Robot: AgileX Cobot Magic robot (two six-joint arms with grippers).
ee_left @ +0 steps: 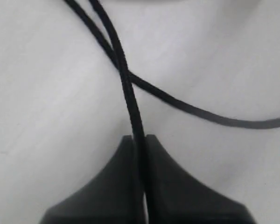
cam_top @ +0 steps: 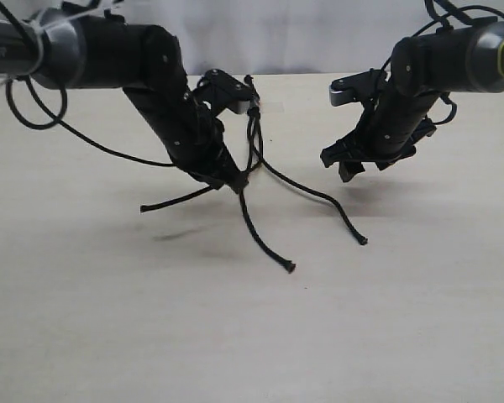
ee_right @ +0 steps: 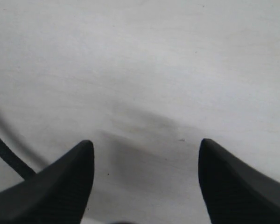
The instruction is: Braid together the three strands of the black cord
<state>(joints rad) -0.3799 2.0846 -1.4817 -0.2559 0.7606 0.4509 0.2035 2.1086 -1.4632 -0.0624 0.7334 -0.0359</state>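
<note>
The black cord is held at its knot [cam_top: 254, 107] near the table's far edge, and its three strands fan out toward the front. One strand ends at the left [cam_top: 143, 209], one in the middle [cam_top: 291, 268], one at the right [cam_top: 363, 242]. My left gripper [cam_top: 235, 181] is shut on one strand about midway along it. In the left wrist view the strand [ee_left: 126, 79] runs straight between the closed fingers of that gripper [ee_left: 139, 138], and a second strand [ee_left: 200, 112] crosses under it. My right gripper [cam_top: 365, 166] hovers open to the right of the cord, holding nothing. Bare table shows between its fingers [ee_right: 144, 147], with a bit of strand [ee_right: 7, 156] at one side.
A thin black cable [cam_top: 76, 134] loops off the left arm over the table at the left. The beige table [cam_top: 252, 336] stretches toward the front. A white wall stands behind the table's far edge [cam_top: 302, 75].
</note>
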